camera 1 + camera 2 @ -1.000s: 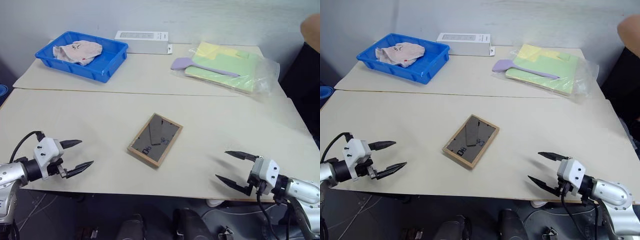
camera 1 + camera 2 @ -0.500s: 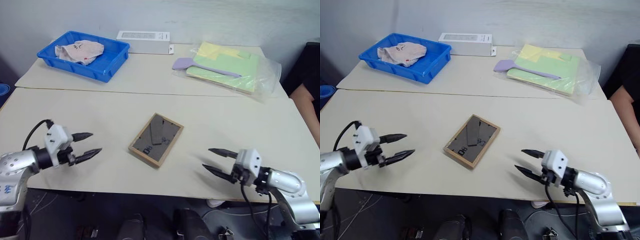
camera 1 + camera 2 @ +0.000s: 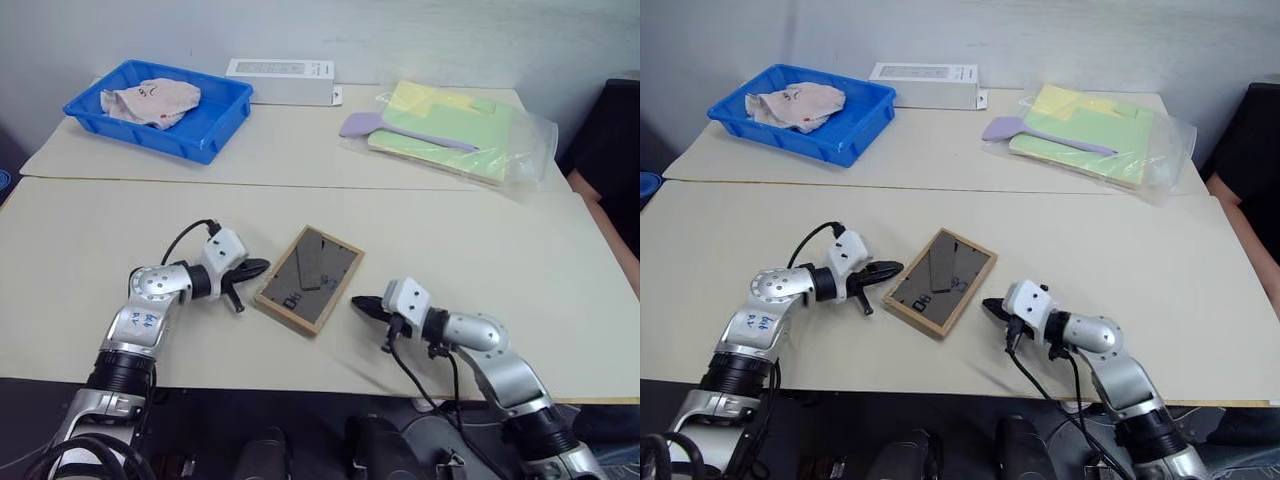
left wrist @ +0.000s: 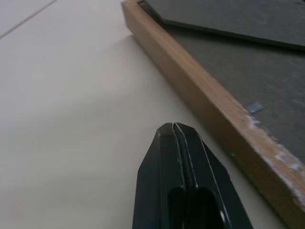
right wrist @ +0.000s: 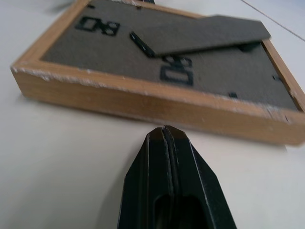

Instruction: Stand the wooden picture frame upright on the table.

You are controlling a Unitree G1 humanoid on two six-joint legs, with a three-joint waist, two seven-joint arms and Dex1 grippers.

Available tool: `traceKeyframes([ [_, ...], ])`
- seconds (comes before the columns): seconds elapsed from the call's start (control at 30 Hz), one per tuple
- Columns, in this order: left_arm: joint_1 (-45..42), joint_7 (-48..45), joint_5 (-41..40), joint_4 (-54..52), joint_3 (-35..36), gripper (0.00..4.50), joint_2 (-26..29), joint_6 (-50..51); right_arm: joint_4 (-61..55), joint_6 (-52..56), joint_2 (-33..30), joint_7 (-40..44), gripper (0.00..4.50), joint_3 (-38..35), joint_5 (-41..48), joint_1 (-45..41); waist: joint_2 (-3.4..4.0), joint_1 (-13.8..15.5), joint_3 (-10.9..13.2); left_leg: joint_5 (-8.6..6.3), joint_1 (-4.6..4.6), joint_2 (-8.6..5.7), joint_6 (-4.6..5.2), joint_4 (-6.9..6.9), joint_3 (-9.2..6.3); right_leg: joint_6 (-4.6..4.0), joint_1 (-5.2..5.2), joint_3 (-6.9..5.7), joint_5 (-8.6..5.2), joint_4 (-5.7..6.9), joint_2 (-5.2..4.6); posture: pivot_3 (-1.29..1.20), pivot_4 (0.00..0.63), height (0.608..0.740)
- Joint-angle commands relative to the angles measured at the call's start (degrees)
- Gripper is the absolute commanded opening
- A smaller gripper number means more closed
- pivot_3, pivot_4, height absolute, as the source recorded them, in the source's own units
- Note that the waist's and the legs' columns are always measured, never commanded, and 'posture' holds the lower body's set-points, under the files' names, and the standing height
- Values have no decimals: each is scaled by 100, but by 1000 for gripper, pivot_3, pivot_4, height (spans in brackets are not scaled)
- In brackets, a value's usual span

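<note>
The wooden picture frame (image 3: 310, 279) lies flat on the table (image 3: 480, 240), dark back up with its stand folded flat. My left gripper (image 3: 256, 267) is shut, its tip close beside the frame's left long edge. My right gripper (image 3: 360, 303) is shut too, its tip just off the frame's right long edge. In the left wrist view the closed fingers (image 4: 178, 162) point at the light wood border (image 4: 200, 95). The right wrist view has the closed fingers (image 5: 167, 157) right before the frame's side (image 5: 143, 100). Nothing is held.
At the back left is a blue tray (image 3: 160, 100) holding a cloth, with a white flat box (image 3: 280, 82) behind it. A purple spatula (image 3: 400, 133) rests on green and yellow sheets in a plastic bag (image 3: 470, 130) at the back right. A seam (image 3: 150, 180) crosses the table.
Both grippers have closed from wide open and swung inward to the frame's two long sides. The frame has stayed put.
</note>
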Motion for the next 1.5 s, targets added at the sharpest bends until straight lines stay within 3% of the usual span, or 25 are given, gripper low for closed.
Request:
traceKeyframes([
  [0.03, 233, -288, -186, -409, -112, 12, -24, 124, -136, 75, 12, -31, 0, -39, 13, -108, 0, 1, 0, 0, 2, 0, 1, 2, 0, 0, 2, 1, 0, 3, -1, 0, 150, 740],
  [0.37, 794, -340, -361, -1317, -162, 12, -61, 640, -2, 213, -189, 102, 0, -226, 34, -411, 0, 1, 0, -3, 1, 0, 3, 2, -5, 0, 3, 3, 0, 1, -4, 0, 150, 740],
  [0.6, 911, -156, -488, -1455, 132, 12, -20, 947, 79, 198, -456, 381, 0, -313, 70, -412, 0, 10, 0, -4, 1, 0, 5, 2, -6, 0, 5, 3, 0, -1, -4, 0, 150, 740],
  [0.67, 1006, -201, -823, -1665, 360, 12, 89, 1512, 122, 153, -595, 494, 0, -401, 80, -415, 0, 5, 0, -4, 1, 0, 6, 1, -6, 0, 5, 3, 0, -2, -4, 0, 150, 740],
  [0.8, 798, -157, -2126, -1841, 1170, 801, 400, 4120, -123, 266, -857, 849, 0, -555, 379, -394, -1, -17, 1, -4, 2, 3, 5, 0, -8, 0, 5, 3, 0, 0, -3, 0, 150, 740],
  [0.93, 203, -257, -3162, -1471, 1601, 2062, 751, 6468, -359, 421, -1005, 1067, 0, -533, 530, -333, -2, -8, 1, -2, 5, 5, 1, -4, -13, -2, 5, 2, -1, 4, 0, 0, 150, 740],
  [1.07, -481, 101, -3261, -638, 1719, 3248, 567, 7772, -454, 561, -971, 1034, 0, -417, 479, -303, -2, 21, 1, -3, 2, -1, 3, 0, -19, -2, 9, 2, -2, 0, -2, 0, 150, 740],
  [1.17, -895, 303, -3344, -133, 1620, 4106, 359, 8133, -452, 614, -883, 955, 0, -317, 400, -312, -4, 41, 2, -3, 1, -5, 3, 2, -19, -2, 9, 1, -2, 0, -1, 0, 150, 740],
  [1.5, -1504, 873, -3960, 562, 726, 4106, 58, 8141, -413, 679, -762, 884, 0, -131, 291, -454, -3, 124, 2, -5, 1, -6, -1, 15, -18, -2, 9, 4, -2, 3, -2, 0, 150, 740],
])
